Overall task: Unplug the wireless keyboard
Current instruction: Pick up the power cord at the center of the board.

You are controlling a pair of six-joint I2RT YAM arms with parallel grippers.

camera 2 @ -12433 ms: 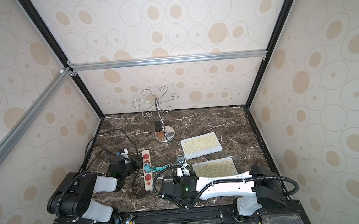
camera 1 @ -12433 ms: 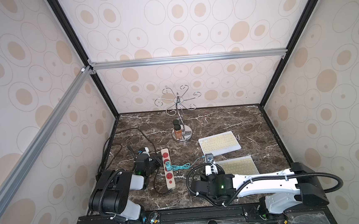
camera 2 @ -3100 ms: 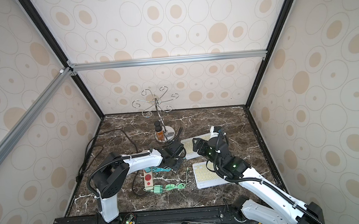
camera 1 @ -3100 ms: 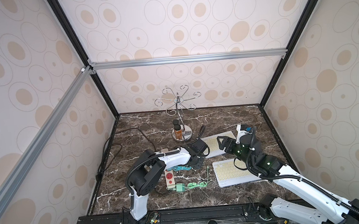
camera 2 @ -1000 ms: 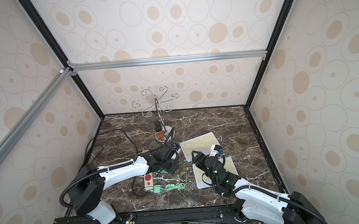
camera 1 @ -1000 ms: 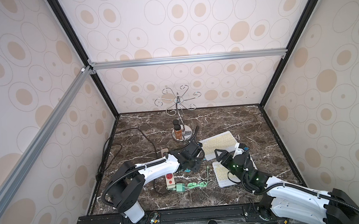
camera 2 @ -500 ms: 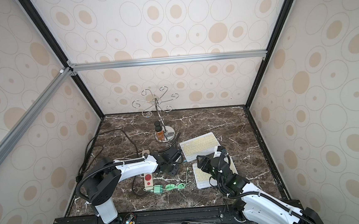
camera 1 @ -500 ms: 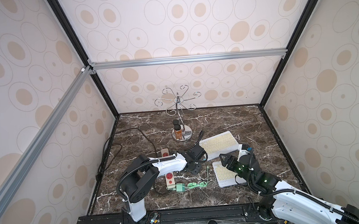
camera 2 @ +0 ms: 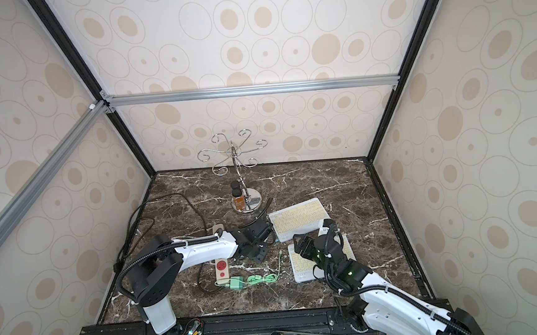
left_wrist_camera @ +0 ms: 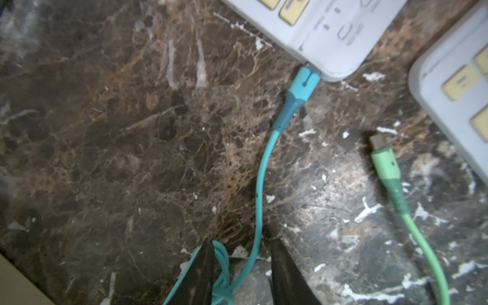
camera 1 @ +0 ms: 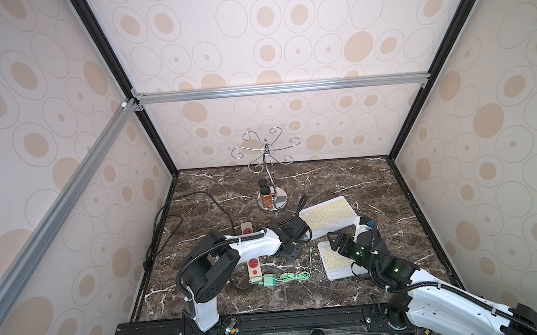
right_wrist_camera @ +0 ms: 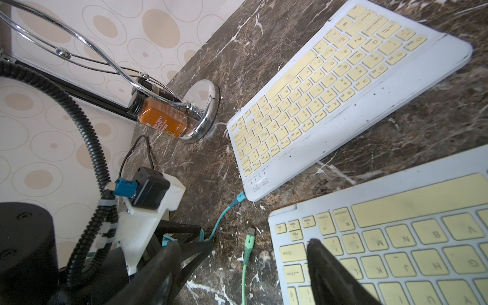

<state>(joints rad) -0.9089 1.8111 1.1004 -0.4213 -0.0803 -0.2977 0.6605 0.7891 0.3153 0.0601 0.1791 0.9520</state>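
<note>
Right of centre in both top views, a white keyboard (camera 1: 327,216) with yellow keys lies flat and at a slant on the dark marble table (camera 1: 358,175). It is plugged in: the left wrist view shows the teal plug (left_wrist_camera: 303,84) of a teal cable (left_wrist_camera: 264,169) seated in the keyboard's edge at one corner.

Your left gripper (left_wrist_camera: 241,247) sits low over the table, just left of that corner in the top views. Its two dark fingers (left_wrist_camera: 206,264) stand partly spread. The teal cable runs through the gap between them without filling it, so you are not pinching it where it shows.

Just below in the frame lies a second keyboard (camera 1: 333,262), close to the first but apart from it. Your right gripper (right_wrist_camera: 243,243) hangs over its left end, spread wide and holding nothing. One fingertip (right_wrist_camera: 317,245) is over the keys; it does not touch them.

A green cable (camera 1: 289,276) lies left of the second keyboard. Its green plug (left_wrist_camera: 383,155) is free on the table, near that keyboard's edge. The cable's other end meets a green adapter (camera 1: 268,281) at a cream power strip (camera 1: 254,266), lower left of centre.

A chrome stand (camera 1: 269,174) with an orange bottle (camera 1: 265,199) on its base stands above the keyboards in the frame.
</note>
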